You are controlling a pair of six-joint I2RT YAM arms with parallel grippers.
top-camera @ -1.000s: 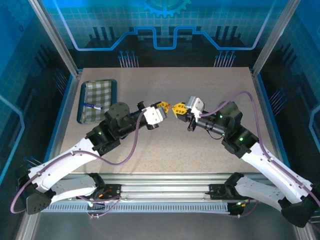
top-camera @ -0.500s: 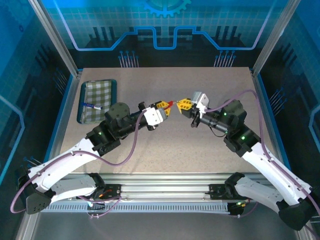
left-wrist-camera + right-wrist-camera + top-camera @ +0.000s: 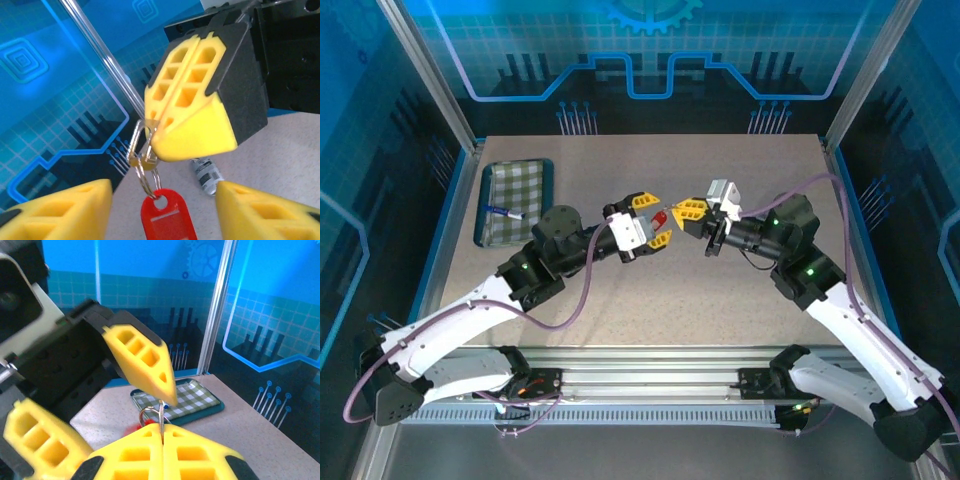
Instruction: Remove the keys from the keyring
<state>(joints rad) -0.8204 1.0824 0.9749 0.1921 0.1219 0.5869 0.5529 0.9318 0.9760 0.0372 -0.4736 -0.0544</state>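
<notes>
My right gripper (image 3: 692,210) hangs above the middle of the table, shut on the thin metal key (image 3: 161,421), which shows edge-on between its yellow fingertips. From the key hangs the keyring (image 3: 145,180), a metal ring with a red tag (image 3: 167,217). The tag (image 3: 660,218) dangles between the spread fingers of my left gripper (image 3: 655,220), which stands open around it without touching. In the left wrist view the right gripper's fingers (image 3: 190,105) sit just above the open left gripper (image 3: 162,212).
A green checked tray (image 3: 515,180) with a blue-capped pen (image 3: 503,211) lies at the back left, also behind the ring in the right wrist view as the tray (image 3: 200,400). A small white labelled cylinder (image 3: 207,174) sits below the right fingers.
My left gripper has opened and let go of the red tag. The ring and tag now hang from the right gripper alone.
</notes>
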